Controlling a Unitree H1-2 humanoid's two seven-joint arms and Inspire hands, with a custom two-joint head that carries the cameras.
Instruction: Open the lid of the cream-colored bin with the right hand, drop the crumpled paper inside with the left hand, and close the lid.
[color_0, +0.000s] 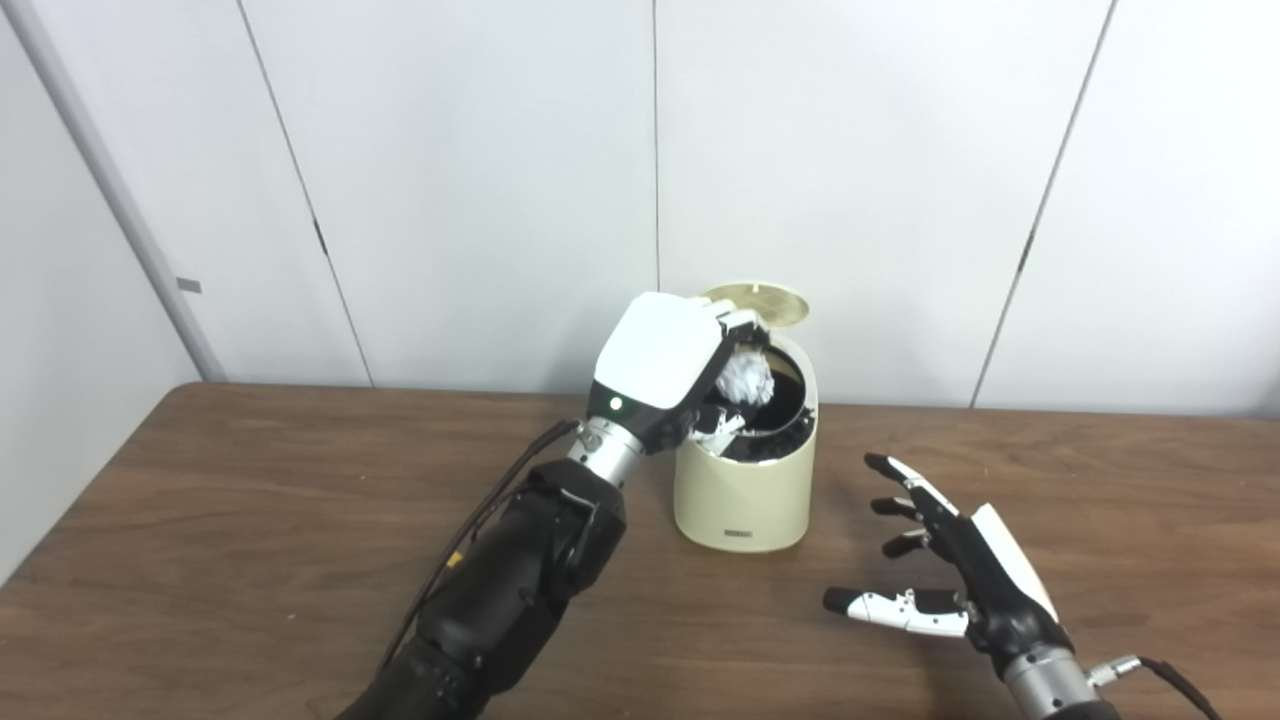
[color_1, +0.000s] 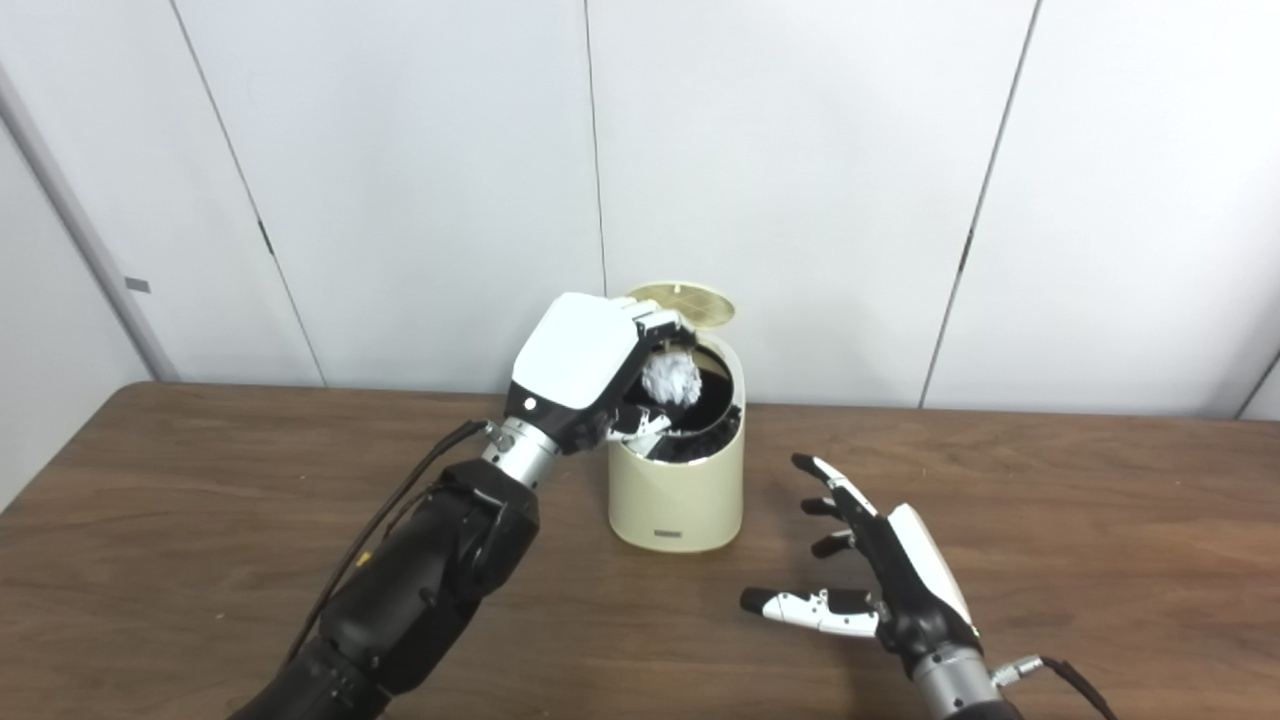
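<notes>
White paper, all scrunched into a ball, sits in my left hand, right over the open mouth of the cream bin. The ball looks very light and soft, so I think a gentle pinch holds it and it will drop once I let go. The lid stands up at the far side. My right hand rests near the bin's right over the brown counter, fingers spread, holding nothing.
</notes>
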